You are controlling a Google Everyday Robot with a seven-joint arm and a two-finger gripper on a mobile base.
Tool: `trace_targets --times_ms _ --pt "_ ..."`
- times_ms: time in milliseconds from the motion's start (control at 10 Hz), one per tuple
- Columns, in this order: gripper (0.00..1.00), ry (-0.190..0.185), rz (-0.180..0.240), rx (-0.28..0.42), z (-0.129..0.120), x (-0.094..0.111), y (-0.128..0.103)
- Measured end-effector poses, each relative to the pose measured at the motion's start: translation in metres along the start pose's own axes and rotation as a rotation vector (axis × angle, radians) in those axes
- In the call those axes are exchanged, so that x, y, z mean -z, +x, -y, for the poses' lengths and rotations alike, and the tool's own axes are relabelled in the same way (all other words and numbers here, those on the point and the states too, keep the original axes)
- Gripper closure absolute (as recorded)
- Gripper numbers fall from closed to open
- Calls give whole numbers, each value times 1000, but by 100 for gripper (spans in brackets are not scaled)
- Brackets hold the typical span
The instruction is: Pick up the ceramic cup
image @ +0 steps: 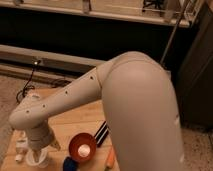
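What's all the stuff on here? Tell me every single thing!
table: one, light wood, under everything
cup: one, white, table's near left corner, below the gripper
bowl: one, red-brown, beside the cup
blue thing: one, blue, in front of the bowl
black thing: one, black, behind the bowl
orange thing: one, orange, near edge
bottle: one, white, left edge
cable: one, black, floor
arm: one, pale grey, across the table
gripper: one, pale grey, over the cup
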Motion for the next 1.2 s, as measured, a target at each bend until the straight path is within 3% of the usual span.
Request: trace_targets --times_ms 200,500,700,800,900,1000,1100,1200 --pt "47 12 -12 -1 -8 -20 -20" --pt "79 45 -9 -75 1 -48 -79" --pt "97 25 -19 -138 17 -53 -105" --pt "100 6 -10 -166 27 -45 -113" --pt "100 -23 18 -208 46 -24 -123" --pt "100 -57 52 -243 63 6 -127" --pt "100 -90 106 -285 87 54 -121" --pt "100 -99 144 -316 108 91 -110"
